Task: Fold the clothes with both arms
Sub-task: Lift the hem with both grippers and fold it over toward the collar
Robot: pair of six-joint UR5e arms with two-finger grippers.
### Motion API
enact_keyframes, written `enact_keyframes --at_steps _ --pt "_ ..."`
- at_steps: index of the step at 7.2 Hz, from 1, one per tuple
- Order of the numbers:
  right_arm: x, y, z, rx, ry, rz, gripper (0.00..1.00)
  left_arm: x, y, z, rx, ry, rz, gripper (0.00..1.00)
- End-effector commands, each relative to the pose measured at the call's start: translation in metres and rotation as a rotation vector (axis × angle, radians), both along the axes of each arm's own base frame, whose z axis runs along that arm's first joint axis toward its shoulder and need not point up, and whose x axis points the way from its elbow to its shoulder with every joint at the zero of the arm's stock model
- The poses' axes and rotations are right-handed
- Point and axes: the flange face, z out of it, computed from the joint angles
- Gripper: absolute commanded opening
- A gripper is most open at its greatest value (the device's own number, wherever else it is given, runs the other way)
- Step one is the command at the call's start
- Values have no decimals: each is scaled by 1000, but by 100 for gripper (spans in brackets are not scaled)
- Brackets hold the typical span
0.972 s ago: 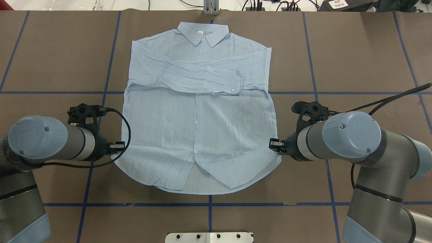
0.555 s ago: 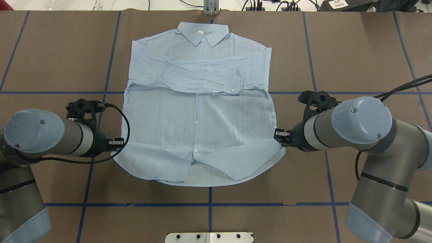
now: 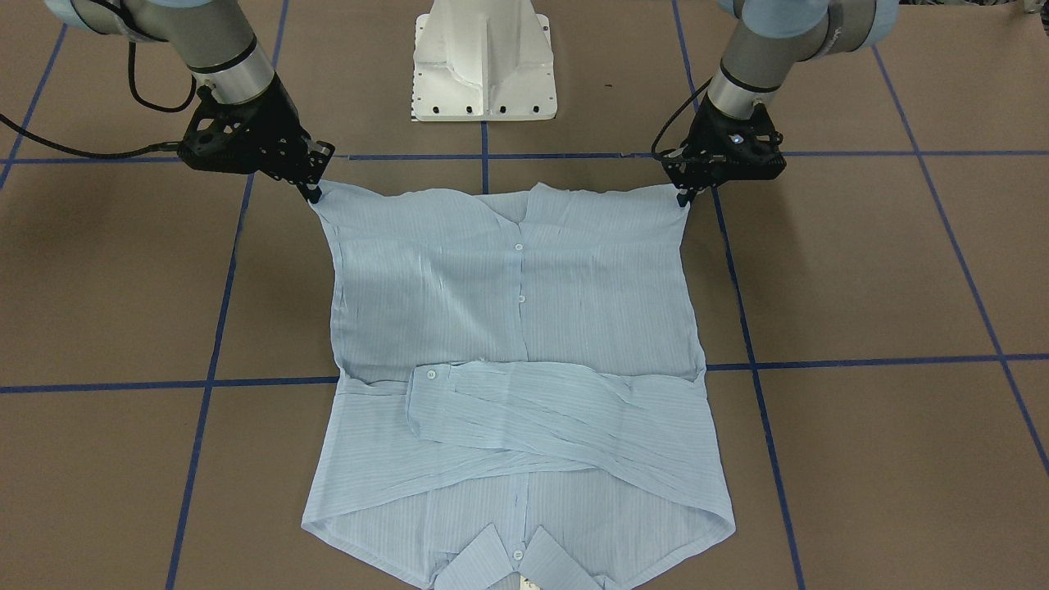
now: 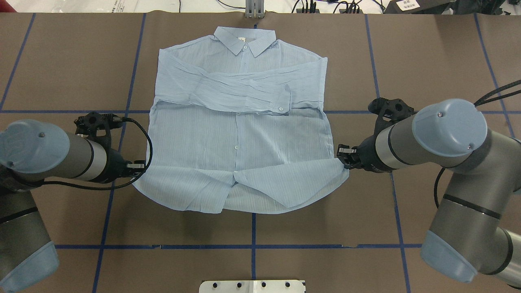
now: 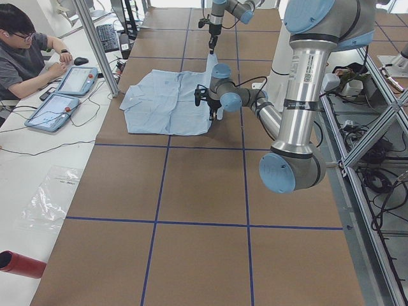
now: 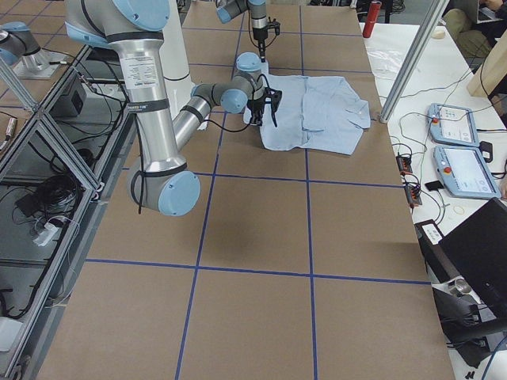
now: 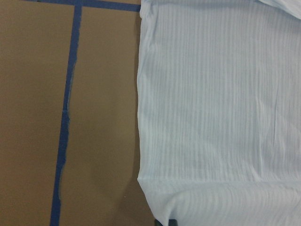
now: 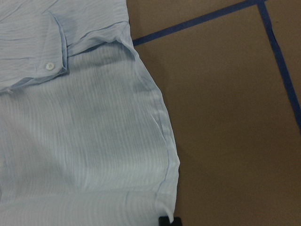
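The light-blue shirt (image 4: 240, 134) lies face up on the brown table, collar (image 4: 245, 40) at the far side and both sleeves (image 4: 244, 93) crossed over the chest. My left gripper (image 4: 136, 166) is shut on the hem's left corner, and my right gripper (image 4: 344, 156) is shut on the hem's right corner. Between them the hem is raised and stretched, and the front panels part in a V only below the lowest button. From the front, the left gripper (image 3: 684, 195) and right gripper (image 3: 314, 192) pinch the two lifted corners. Each wrist view shows shirt cloth (image 7: 211, 117) (image 8: 84, 141) running down to the fingertips.
The white pedestal base (image 3: 483, 61) stands behind the hem. Blue tape lines (image 4: 252, 246) grid the brown table. A metal bracket (image 4: 254, 10) sits past the collar. A person (image 5: 25, 51) sits at a side bench with tablets (image 5: 60, 95).
Both grippers have moved away from the robot and slightly outward, carrying the hem corners. The hem has risen off the table and pulled taut.
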Motion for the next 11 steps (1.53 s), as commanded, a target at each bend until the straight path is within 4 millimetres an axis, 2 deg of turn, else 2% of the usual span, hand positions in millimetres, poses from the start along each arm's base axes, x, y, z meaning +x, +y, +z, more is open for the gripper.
enact_keyframes --at_steps 1,2,3,4,5,7,8,9,10,11 --pt "7 -14 -18 8 -35 16 0 -10 -7 -9 0 28 -5 0" --pt "5 -20 -27 19 -46 23 0 -12 -16 -20 10 46 -22 0" --pt "7 -31 -37 29 -56 42 0 -28 -33 -28 7 67 -50 0" --pt "18 -50 -39 30 -55 81 0 -47 -59 -37 -10 96 -78 0" --pt "22 -74 -41 27 -47 118 0 -53 -100 -48 -28 115 -110 0" --pt "43 -135 -41 -2 -34 184 0 -39 -173 -63 -47 100 -171 0" --pt "46 -172 -43 -5 -17 203 0 -38 -206 -67 -55 93 -202 0" --pt "34 -210 -47 -24 -3 212 0 -36 -240 -65 -55 96 -232 0" --pt "14 -250 -34 -13 -13 223 0 -28 -270 -43 -56 98 -250 0" --pt "4 -283 -8 -6 -22 236 0 -29 -297 -10 -44 107 -269 0"
